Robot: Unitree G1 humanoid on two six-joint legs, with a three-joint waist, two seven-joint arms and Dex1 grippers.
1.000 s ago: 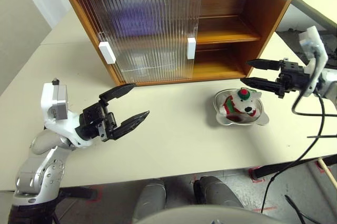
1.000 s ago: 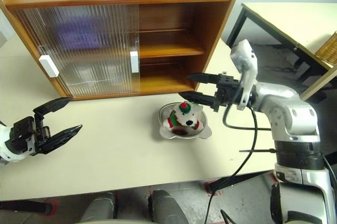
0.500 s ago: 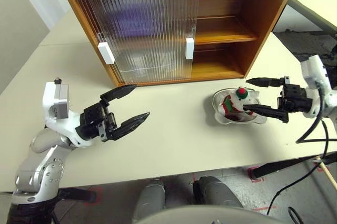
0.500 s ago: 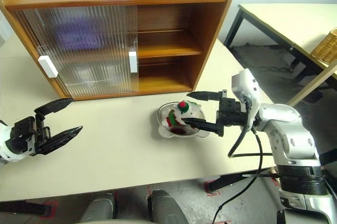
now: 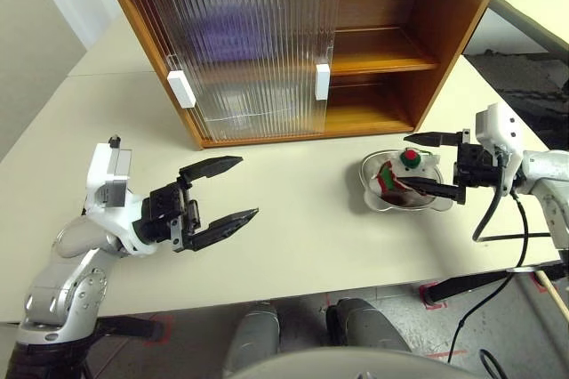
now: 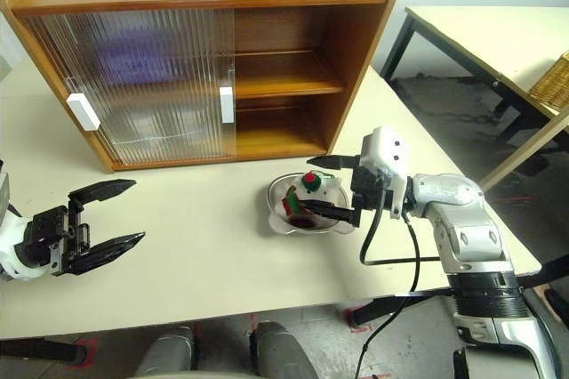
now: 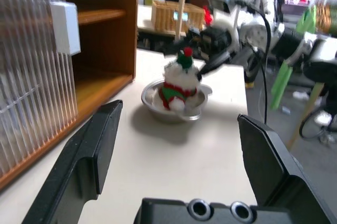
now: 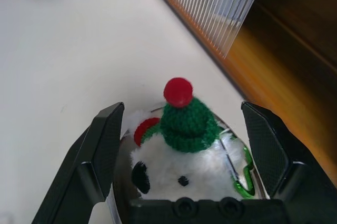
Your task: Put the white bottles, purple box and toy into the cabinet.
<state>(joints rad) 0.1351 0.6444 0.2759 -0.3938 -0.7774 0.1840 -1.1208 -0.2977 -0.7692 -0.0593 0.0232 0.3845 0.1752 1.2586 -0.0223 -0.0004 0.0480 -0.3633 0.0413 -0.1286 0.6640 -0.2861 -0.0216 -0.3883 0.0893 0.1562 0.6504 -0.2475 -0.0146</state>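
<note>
1. Toy [image 5: 402, 176] sits in a shiny steel bowl [image 5: 384, 203] on the pale table [image 5: 293, 183], in front of the cabinet's open right half. I see a white plush dog with a green hat topped by a red pom and a red-and-green sweater.
2. My right gripper [image 5: 428, 165] is at the bowl with its fingers spread apart, one on each side of the toy. From the right wrist camera the two black fingers [image 8: 100, 150] flank the plush head without pressing on it, so I read nothing as gripped.
3. My left gripper [image 5: 224, 190] hangs over the bare table well apart from the bowl, fingers wide apart and holding nothing. It points across the table toward the toy.
4. The cabinet [image 5: 302, 41] stands at the back of the table. Both ribbed sliding doors [image 5: 240, 59] cover its left part, their white handles [image 5: 180, 89] showing, and the right bay is open with both shelves bare.
5. Behind the ribbed doors I make out a purplish blur on the upper shelf [image 5: 227, 41]; I cannot tell what it is.
</note>
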